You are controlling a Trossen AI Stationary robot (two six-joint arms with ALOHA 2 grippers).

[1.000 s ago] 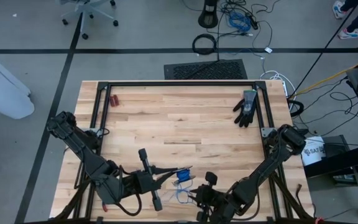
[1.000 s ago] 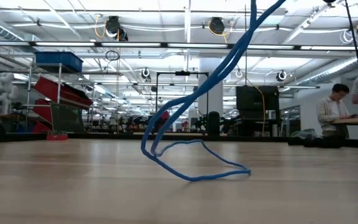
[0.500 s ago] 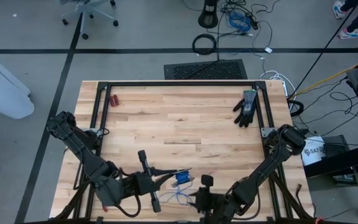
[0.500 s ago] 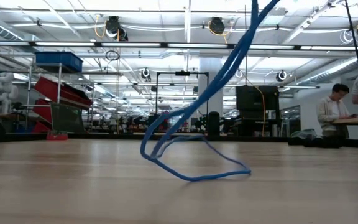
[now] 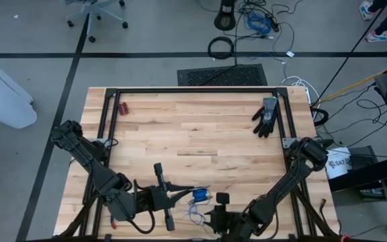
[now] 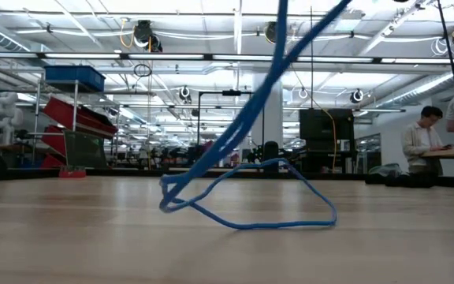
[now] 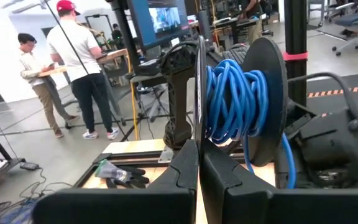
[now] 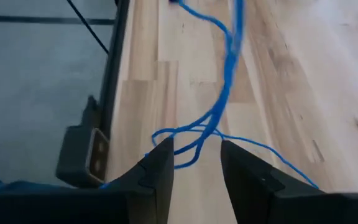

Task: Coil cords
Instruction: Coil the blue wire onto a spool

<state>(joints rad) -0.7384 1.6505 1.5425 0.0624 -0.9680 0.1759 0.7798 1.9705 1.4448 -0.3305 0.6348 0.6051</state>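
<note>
Near the desk's front edge, about midway along it, the cord (image 5: 197, 202) is partly wound and partly loose: a tight blue coil sits on a dark spool (image 7: 263, 99) just ahead of the left claw (image 5: 180, 193), and thin slack trails from it onto the wood toward the right claw (image 5: 210, 216). Seen from the left wrist, the coil (image 7: 232, 102) fills the spool between its two dark discs, one strand hanging down from it, and the left claw's fingers (image 7: 188, 168) are closed on the thin edge of one disc, holding the spool up in the air. From above, the left arm reaches in from the front left corner and the right arm from the front right corner, both claws over the front edge and close to each other. The right wrist view shows the right claw's fingers (image 8: 157, 171) standing apart, with the loose cord (image 8: 219, 112) running across the boards and passing between and just beyond the fingertips; whether it touches them cannot be told. At desk height the slack (image 6: 247, 197) forms a flat loop resting on the wood while two strands rise steeply out of the top of the view. A black glove (image 5: 266, 115) lies near the back right corner, and a small red item (image 5: 122, 107) near the back left corner, both well apart from the cord.
</note>
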